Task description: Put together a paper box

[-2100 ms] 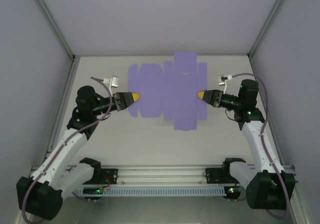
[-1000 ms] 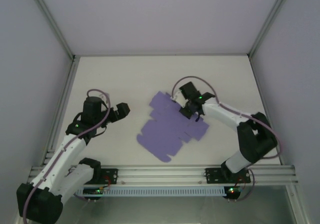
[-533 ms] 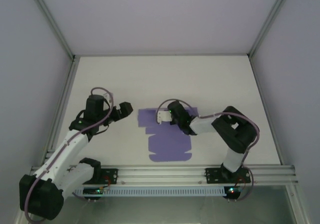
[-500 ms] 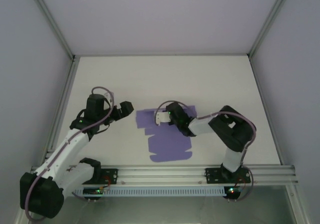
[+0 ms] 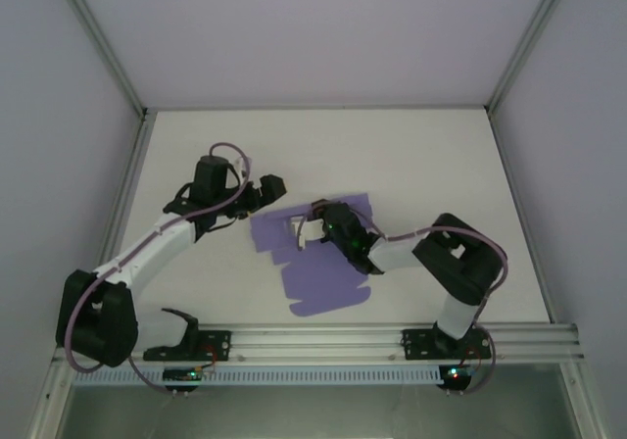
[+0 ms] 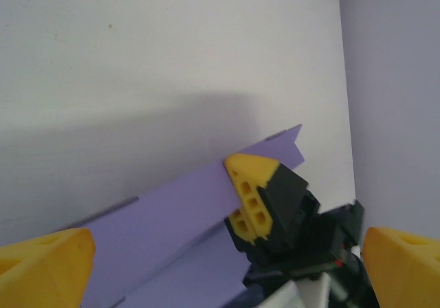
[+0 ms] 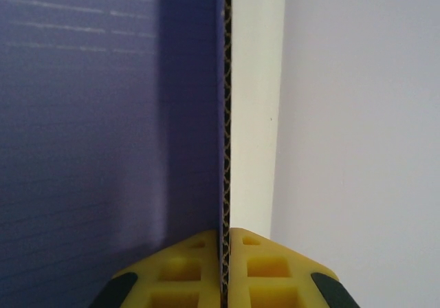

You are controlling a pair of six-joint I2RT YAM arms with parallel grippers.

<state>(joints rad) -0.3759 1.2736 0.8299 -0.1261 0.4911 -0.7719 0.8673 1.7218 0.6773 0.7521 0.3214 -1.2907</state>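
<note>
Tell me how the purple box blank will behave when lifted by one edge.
The paper box blank is probably fairly stiff: its pinched edge shows corrugated fluting. It is likely light, being one thin sheet. Its panels may hinge at the folds and sag from the right gripper.

No readable text, label, brand, number or sign appears on anything here.

You have two arms, the left arm (image 5: 147, 253) and the right arm (image 5: 397, 255), each with white shells on the links and bulky black joints. A thin grey-purple cable (image 5: 225, 147) makes a loop above each wrist. The fingertips (image 7: 180, 270) are yellow wedges with small square holes, fixed on black mounts.
</note>
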